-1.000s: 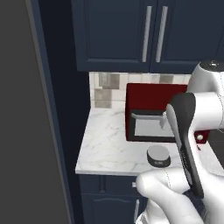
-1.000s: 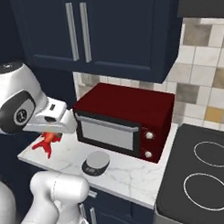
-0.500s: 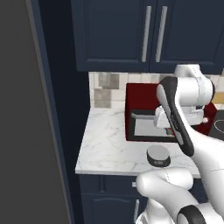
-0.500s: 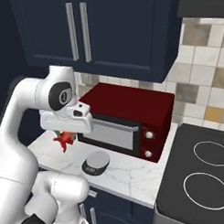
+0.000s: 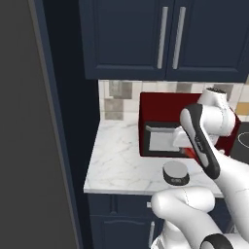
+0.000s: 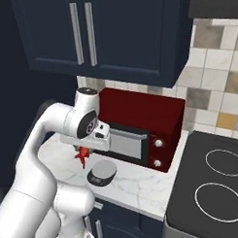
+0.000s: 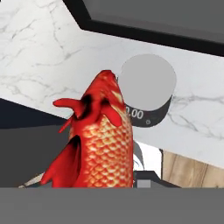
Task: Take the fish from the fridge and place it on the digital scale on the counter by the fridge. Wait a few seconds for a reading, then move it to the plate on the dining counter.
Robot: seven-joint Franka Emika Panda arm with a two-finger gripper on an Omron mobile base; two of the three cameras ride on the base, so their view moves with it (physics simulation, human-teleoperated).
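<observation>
Claw grips scaly orange-red fish above round grey scale on veined marble.

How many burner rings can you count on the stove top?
2. One ring lies toward the tiled wall, the other nearer the front edge. The stove top runs off the picture, so more may be hidden.

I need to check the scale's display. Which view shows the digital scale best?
The hand view: the digital scale shows its top and lit readout, beside the fish. The left base view and right base view show it small, on the counter.
</observation>
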